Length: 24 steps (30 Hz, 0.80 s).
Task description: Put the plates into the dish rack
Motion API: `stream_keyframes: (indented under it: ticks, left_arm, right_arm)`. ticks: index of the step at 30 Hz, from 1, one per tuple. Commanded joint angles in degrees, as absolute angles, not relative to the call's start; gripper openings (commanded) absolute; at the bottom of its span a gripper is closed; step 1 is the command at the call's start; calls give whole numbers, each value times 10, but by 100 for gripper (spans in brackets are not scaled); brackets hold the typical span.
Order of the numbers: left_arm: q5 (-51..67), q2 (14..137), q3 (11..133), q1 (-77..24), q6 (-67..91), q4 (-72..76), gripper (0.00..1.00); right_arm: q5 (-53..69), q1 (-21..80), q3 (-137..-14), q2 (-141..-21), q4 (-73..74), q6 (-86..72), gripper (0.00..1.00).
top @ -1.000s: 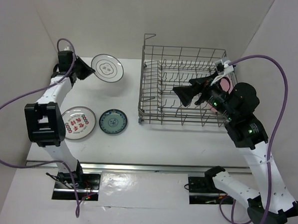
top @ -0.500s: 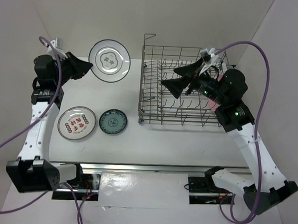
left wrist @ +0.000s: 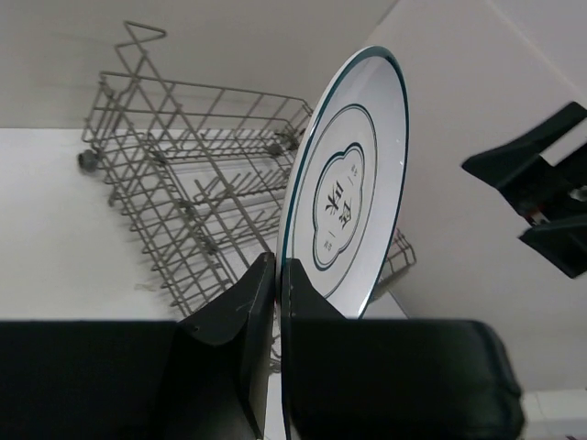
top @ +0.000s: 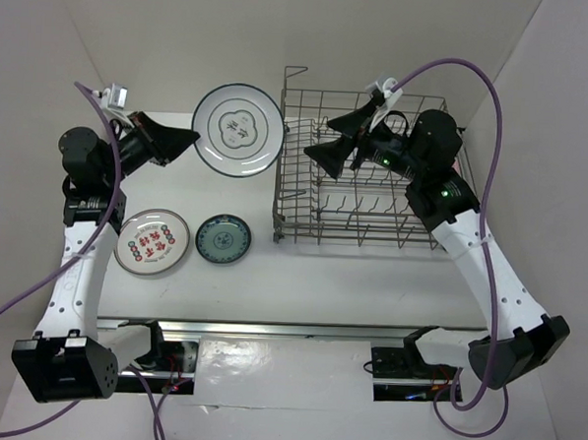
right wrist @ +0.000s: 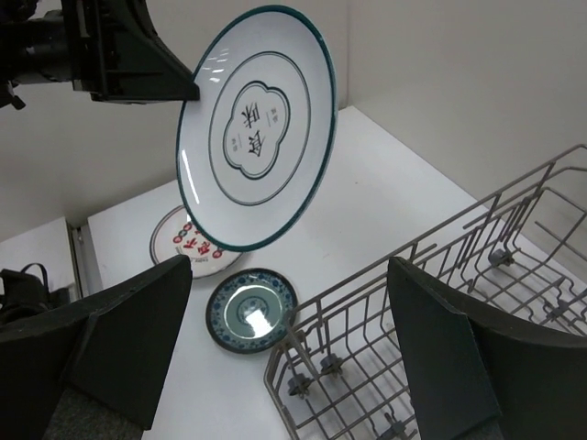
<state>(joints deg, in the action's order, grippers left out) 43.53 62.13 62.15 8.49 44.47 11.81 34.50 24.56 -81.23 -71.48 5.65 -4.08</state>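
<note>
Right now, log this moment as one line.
left gripper: shut on dark-rimmed plate, aloft | right gripper: open over dish rack | red-patterned plate, teal plate: on table

The dish rack [top: 358, 228] stands on the table's [top: 320, 281] right half. Left of it lies a first plate [top: 152, 241], a second plate [top: 223, 239] at its right; behind them a third plate [top: 238, 130] hangs in the left gripper [top: 190, 139], just beside the rack's left end

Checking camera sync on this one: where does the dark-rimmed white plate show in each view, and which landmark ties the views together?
Top external: dark-rimmed plate upper centre-left, held by the left gripper, just left of the dish rack.
Left wrist: plate at centre, standing on edge, its lower rim clamped between the fingers.
Right wrist: plate upper left of centre, tilted.
Shared landmark: the dish rack, visible in all three.
</note>
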Motion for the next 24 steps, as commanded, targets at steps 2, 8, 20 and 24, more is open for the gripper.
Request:
stream_keyframes:
  ticks: [2,8,20,24]
  left_arm:
    - [501,611,614,82,508,274,0]
    - [533,611,601,64,549,339,0]
    - [533,610,594,54,556,348,0]
    - [539,610,594,54,564,360,0]
  right_arm:
    - [361,251,-832,-730,14,-21,94]
    - [388,251,-854,-769,3,-26,94]
    - [436,268,-847,-787,-73,-90,87]
    - [441,280,-842,-803,-110,-121,45]
